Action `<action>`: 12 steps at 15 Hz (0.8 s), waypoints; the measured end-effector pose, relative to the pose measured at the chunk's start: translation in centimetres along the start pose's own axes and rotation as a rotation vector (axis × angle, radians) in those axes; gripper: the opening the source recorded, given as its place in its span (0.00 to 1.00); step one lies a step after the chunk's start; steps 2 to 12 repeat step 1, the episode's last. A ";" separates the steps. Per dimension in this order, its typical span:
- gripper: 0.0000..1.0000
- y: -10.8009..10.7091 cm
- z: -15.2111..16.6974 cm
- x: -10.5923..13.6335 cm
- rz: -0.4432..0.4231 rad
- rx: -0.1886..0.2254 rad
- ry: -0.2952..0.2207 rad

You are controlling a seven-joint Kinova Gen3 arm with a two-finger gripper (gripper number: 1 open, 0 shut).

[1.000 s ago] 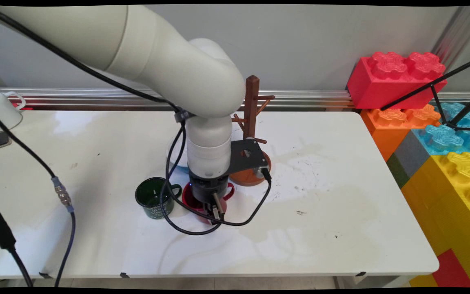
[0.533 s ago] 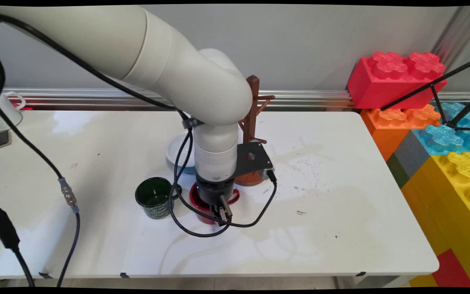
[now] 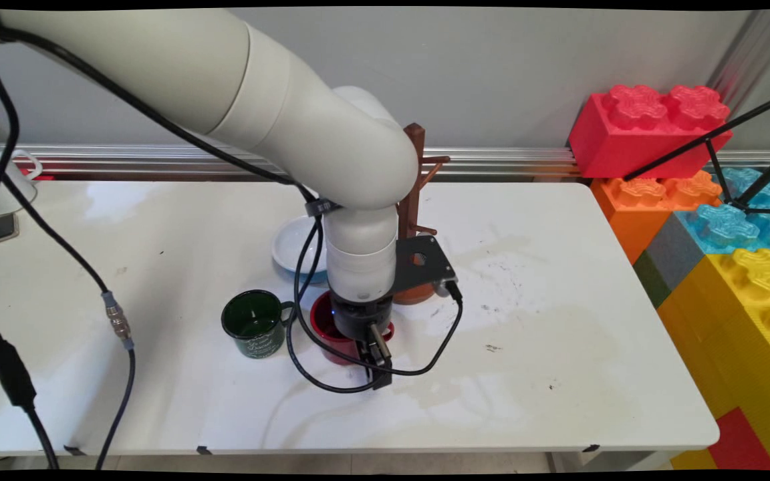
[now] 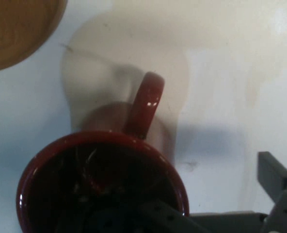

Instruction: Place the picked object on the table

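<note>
Table: white table [image 3: 559, 374] before a grey wall; we see faint stains and specks on its right half.
Gripper: we see the black gripper [image 3: 375, 361] pointing down at the table's middle front, low over the right side of the red mug [image 3: 323, 325].
Fingers: from the hand camera one finger [image 4: 274, 194] stands outside the mug's rim, with black linkage over the mug's mouth; we judge them spread apart, pinching nothing.
Red mug: upright and glossy, dark inside; in the hand view its handle [image 4: 146, 104] points away from the gripper, and the mug [image 4: 100, 184] fills the lower left.
Green mug: a dark green mug [image 3: 253, 323] stands just left of the red one, apart from it.
Bowl: a white bowl [image 3: 295, 246] sits behind both mugs, partly hidden by the arm.
Mug stand: a brown wooden mug stand [image 3: 416, 180] rises behind the arm; its round base [image 4: 17, 29] shows in the hand view's upper left.
Right side: big red, orange, blue and yellow toy blocks [image 3: 692, 174] are stacked beside the table.
</note>
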 end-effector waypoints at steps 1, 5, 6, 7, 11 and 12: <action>1.00 -0.1 -0.2 0.1 -0.001 -0.002 0.008; 1.00 -0.1 -0.2 0.1 -0.001 -0.002 0.008; 1.00 -0.1 -0.2 0.1 -0.001 -0.002 0.008; 1.00 -0.1 -0.2 0.1 -0.001 -0.002 0.008; 1.00 -0.1 -0.2 0.1 -0.001 -0.002 0.008; 1.00 -0.1 -0.2 0.1 -0.001 -0.002 0.008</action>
